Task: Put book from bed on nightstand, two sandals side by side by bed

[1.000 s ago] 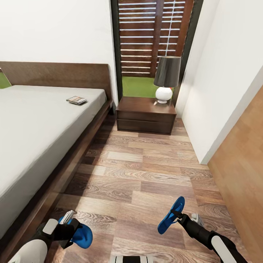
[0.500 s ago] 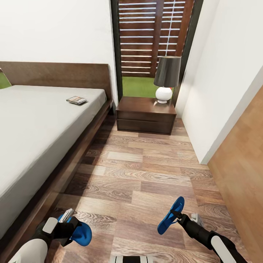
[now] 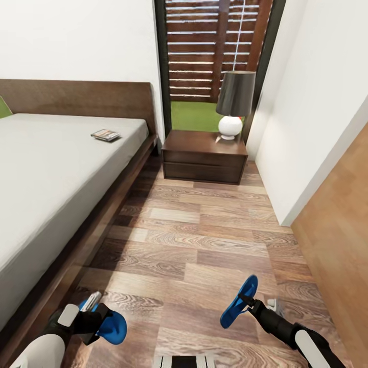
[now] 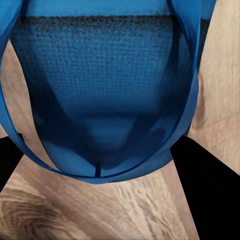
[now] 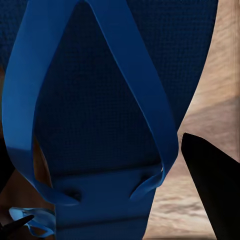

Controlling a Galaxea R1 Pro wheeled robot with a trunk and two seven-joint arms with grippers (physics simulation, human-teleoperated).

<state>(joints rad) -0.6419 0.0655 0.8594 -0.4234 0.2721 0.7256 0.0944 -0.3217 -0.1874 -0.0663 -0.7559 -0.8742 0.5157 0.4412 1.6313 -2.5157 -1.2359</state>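
A: Left end effector [image 3: 88, 321]?
B: Closed on one blue sandal [image 3: 113, 327], held low above the plank floor [image 3: 204, 245], just beside the bed [image 3: 46, 168] frame. In the left wrist view the sandal [image 4: 107, 90] is seen clamped between the dark fingers [image 4: 210, 190].

A: Right end effector [image 3: 250, 302]?
B: Clamped on the second sandal [image 3: 238, 302], which is carried tilted, toe up, well apart from the first. Its straps [image 5: 135, 85] are seen in the right wrist view.

A: Book?
B: The book [image 3: 106, 135] is seen lying flat on the mattress near the headboard [image 3: 76, 99].

A: Nightstand?
B: The nightstand [image 3: 203, 156] is set against the window [image 3: 214, 46], beside the bed's head. A lamp [image 3: 232, 105] is carried at its far right corner.
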